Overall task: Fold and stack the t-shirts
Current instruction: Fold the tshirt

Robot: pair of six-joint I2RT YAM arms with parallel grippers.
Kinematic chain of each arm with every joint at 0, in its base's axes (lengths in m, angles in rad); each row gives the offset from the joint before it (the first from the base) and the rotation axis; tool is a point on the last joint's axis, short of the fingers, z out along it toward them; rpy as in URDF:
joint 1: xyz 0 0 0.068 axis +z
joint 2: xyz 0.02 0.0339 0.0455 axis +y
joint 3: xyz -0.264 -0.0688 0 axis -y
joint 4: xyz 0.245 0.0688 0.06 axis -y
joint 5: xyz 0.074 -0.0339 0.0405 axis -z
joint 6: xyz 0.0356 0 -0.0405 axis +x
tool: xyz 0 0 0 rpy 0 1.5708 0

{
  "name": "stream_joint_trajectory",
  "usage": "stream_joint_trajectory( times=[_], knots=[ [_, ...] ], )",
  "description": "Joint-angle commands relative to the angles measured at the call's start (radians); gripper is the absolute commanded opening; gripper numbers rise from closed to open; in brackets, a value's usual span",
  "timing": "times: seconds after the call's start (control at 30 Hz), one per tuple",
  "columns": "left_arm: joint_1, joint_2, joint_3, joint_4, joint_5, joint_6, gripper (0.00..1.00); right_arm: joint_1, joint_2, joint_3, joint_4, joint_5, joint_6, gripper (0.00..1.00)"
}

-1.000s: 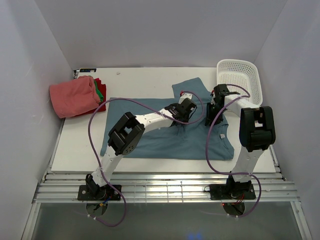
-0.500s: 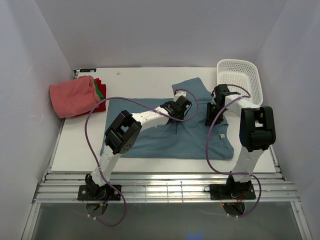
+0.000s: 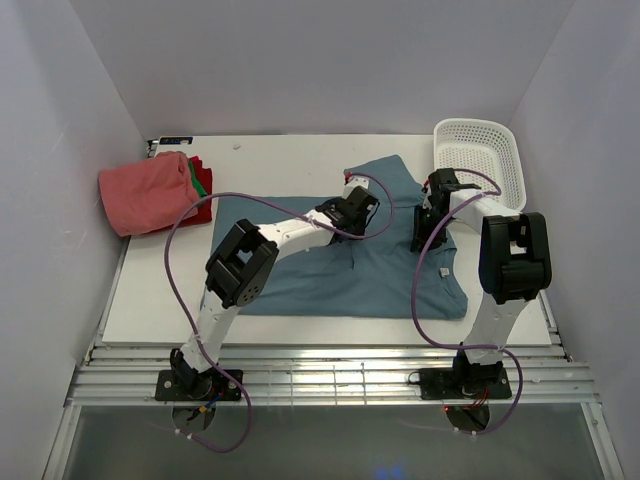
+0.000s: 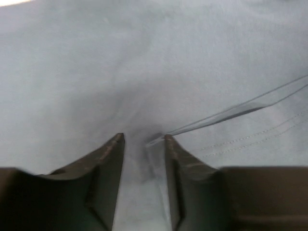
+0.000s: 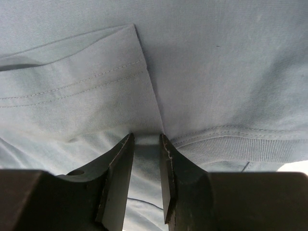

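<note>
A large teal-blue t-shirt (image 3: 330,275) lies spread over the middle of the table, with one part folded up toward the back (image 3: 385,175). My left gripper (image 3: 362,207) (image 4: 143,137) rests on its upper middle. Its jaws stand apart over flat cloth, and a fold edge (image 4: 231,113) runs off from the right fingertip. My right gripper (image 3: 424,225) (image 5: 146,136) is near the shirt's ribbed collar (image 5: 240,142), part open over the blue cloth. Folded salmon-pink (image 3: 148,192), green (image 3: 201,177) and red (image 3: 204,212) t-shirts are stacked at the far left.
A white mesh basket (image 3: 480,155) stands at the back right, just behind the right arm. Purple cables loop from both arms over the shirt. White walls close in the table on the left, back and right.
My left gripper has slid a little toward the back left over the shirt, and its jaws have parted. The right arm has kept still.
</note>
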Motion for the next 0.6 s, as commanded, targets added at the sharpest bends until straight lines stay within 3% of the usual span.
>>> stream_joint_trajectory(
  times=[0.0, 0.23, 0.3, 0.4, 0.57],
  knots=[
    [0.007, -0.174, -0.006, 0.005, -0.068, 0.039, 0.51, -0.01, -0.022, 0.001, -0.03, 0.081, -0.021, 0.34],
    [0.024, -0.367, -0.022, -0.096, -0.254, 0.102, 0.59, -0.01, -0.191, 0.121, -0.061, 0.191, -0.055, 0.39],
    [0.036, -0.443, -0.137, -0.183, -0.305, 0.062, 0.59, -0.01, -0.253, 0.109, -0.073, 0.211, -0.051, 0.43],
    [0.114, -0.589, -0.313, -0.396, -0.288, -0.151, 0.6, -0.009, -0.385, 0.02, -0.102, 0.198, -0.017, 0.46],
    [0.225, -0.741, -0.571, -0.463, -0.254, -0.243, 0.6, 0.004, -0.591, -0.201, -0.055, 0.122, 0.003, 0.57]
  ],
)
